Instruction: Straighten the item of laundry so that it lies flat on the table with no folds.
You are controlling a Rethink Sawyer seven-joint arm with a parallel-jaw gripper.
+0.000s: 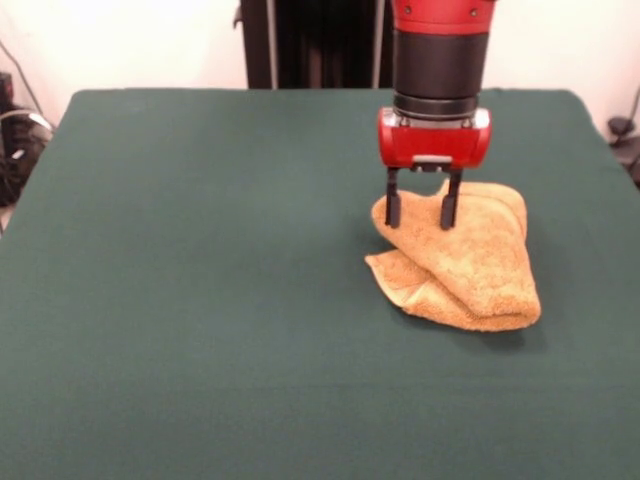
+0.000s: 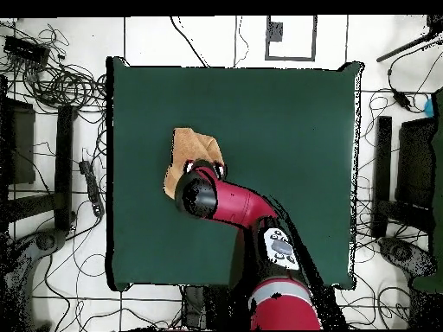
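1. Table [image 1: 200,300], dark green cloth, fills most of the front view.
2. Red and black arm [image 2: 260,225] reaches from 6 o'clock in the overhead view toward 10 o'clock, ending over the towel.
3. Towel [image 1: 470,270], mustard terry, lies bunched and folded over itself at 3 o'clock of table centre in the front view; a lower layer sticks out at its 8 o'clock side.
4. Gripper [image 1: 421,212] points straight down, released, jaws apart, tips at the towel's far edge, nothing grasped.

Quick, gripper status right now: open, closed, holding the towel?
Gripper: open, fingers spread over the bunched towel, holding nothing.
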